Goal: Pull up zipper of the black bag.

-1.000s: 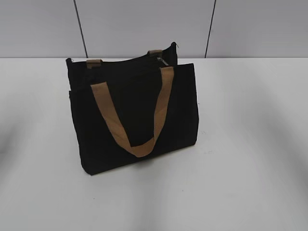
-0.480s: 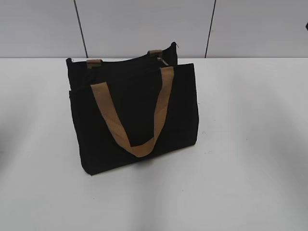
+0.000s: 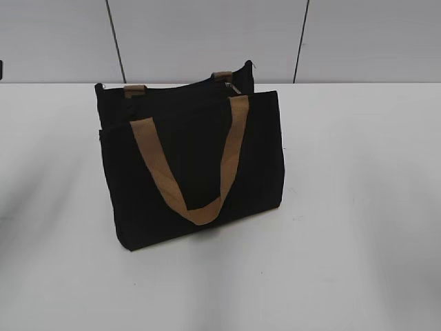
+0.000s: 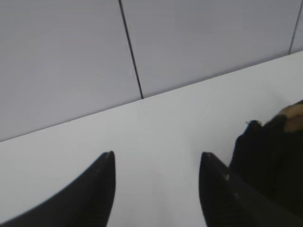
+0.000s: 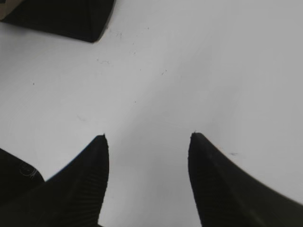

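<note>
The left gripper (image 4: 156, 158) is seen spread apart, nothing between its dark curved fingers (image 4: 97, 191), in the left wrist view, above the white tabletop (image 4: 156, 123) and facing the grey panelled wall (image 4: 66, 56). A corner of the black fabric tote bag (image 4: 270, 165) is caught at the right edge of that view, just beside the right-hand finger, with a scrap of its tan webbing handle (image 4: 292, 116) showing.

In the right wrist view, the right gripper (image 5: 147, 136) is likewise held apart and empty over the bare tabletop, its ribbed fingers (image 5: 83, 189) clear of the bag, whose lower corner (image 5: 66, 16) is visible at the upper left.

In the exterior view, the bag (image 3: 189, 165) is shown upright at the middle of the table, its front handle (image 3: 189, 165) hanging down the near face. Neither gripper is framed there. The zipper cannot be made out clearly.
</note>
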`<state>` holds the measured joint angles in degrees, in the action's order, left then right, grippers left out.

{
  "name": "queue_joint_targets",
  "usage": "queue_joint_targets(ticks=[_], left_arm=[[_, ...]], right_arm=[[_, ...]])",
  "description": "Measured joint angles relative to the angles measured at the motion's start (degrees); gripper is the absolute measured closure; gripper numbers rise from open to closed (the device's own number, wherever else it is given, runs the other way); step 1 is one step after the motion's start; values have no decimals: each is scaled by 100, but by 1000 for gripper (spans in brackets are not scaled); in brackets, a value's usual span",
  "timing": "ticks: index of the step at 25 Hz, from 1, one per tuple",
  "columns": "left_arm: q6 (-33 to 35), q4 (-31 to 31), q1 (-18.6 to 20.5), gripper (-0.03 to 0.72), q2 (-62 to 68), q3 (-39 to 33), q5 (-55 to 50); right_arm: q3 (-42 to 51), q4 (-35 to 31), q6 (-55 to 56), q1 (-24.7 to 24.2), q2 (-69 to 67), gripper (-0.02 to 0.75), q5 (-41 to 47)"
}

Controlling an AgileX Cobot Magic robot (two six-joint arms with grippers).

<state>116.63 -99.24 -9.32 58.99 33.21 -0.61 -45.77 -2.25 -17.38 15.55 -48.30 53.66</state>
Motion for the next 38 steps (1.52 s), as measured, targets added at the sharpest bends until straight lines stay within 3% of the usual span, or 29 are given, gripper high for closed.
queue_joint_targets(ticks=[10,15,24,26,33,35,38], left_arm=[[12,-10,0,268,0,0,-122],[12,-12,0,271,0,0,-122],[12,50,0,276,0,0,-262],[12,594,0,277,0,0,-665],[-208,3991,0,307,0,0,-2935],[-1022,4832,0,311,0,0,-3027],[-3516,6505,0,312,0,34,-2974]], right_arm=[[1574,-423,-39,0,2106,314,279],[1662,-429,-50,0,2858,314,954],[1781,-514,-67,0,4132,314,975],[1781,-520,-72,0,4188,314,975],[1781,-520,-78,0,4188,314,975],[1788,-520,-78,0,4188,314,975],[1787,-520,-78,0,4188,316,975]])
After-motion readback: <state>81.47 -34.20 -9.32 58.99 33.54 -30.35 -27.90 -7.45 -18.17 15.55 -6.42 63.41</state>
